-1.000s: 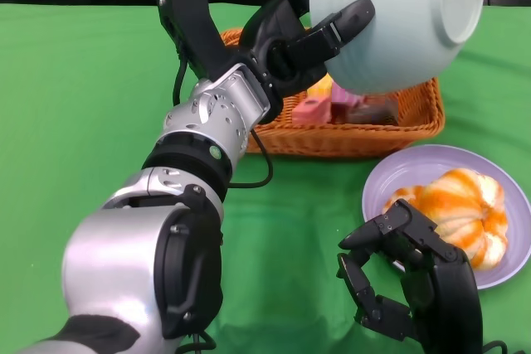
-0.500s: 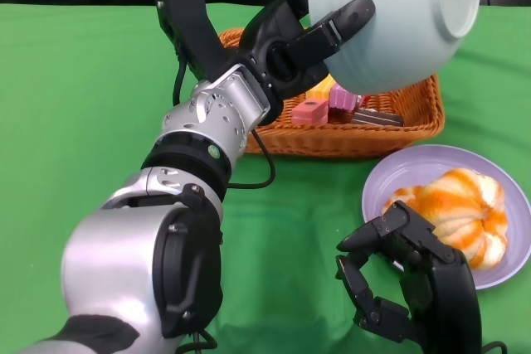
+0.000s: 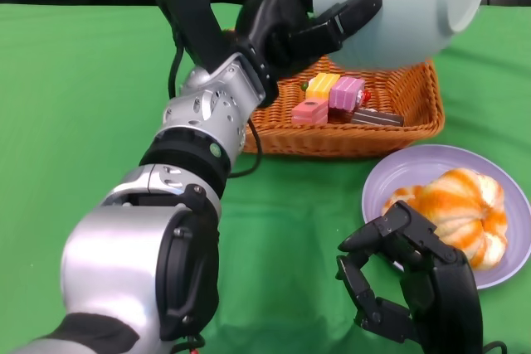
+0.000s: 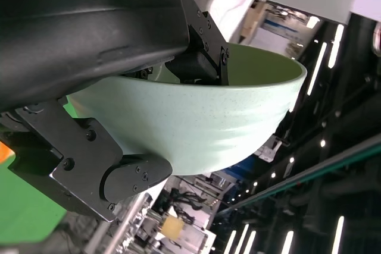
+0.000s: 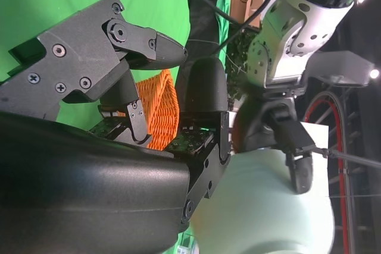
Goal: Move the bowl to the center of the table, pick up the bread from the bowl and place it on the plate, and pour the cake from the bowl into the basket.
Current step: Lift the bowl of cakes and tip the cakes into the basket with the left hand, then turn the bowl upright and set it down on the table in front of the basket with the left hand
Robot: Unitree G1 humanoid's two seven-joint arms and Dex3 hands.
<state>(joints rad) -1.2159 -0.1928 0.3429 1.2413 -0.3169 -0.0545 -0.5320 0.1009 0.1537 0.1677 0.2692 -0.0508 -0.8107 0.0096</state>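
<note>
The left hand [image 3: 303, 26] was raised high over the green counter [image 3: 83, 105], its silver forearm reaching up and away from the robot's body. Its black fingers [image 3: 353, 14] were clamped on the rim of the pale green bowl [image 3: 398, 6]; the left wrist view showed one finger lying along the bowl's outer wall and others hooked over the rim into the inside. The bowl was held tipped far over, its foot ring turned to the right and its mouth facing left, toward the hand. It hung directly above the far side of the wicker basket [image 3: 348, 134], clear of the basket's rim.

Below the left hand, inside the basket, lay the cake pieces [image 3: 332, 99]: a pink block, a yellow-and-pink block, a magenta-pink block and a dark brown slice, all close together on the basket floor.

The right hand [image 3: 411, 283] sat near the robot's body, well above the counter, palm side turned inward with its fingers curled in and nothing between them. Just beyond it, toward the robot's right, was the lilac plate [image 3: 390, 180], carrying the orange-and-white bread [image 3: 456, 213]. The right hand's fingers hung clear above the plate's near edge and did not touch it. The plate lay just beside the basket's near wall.
</note>
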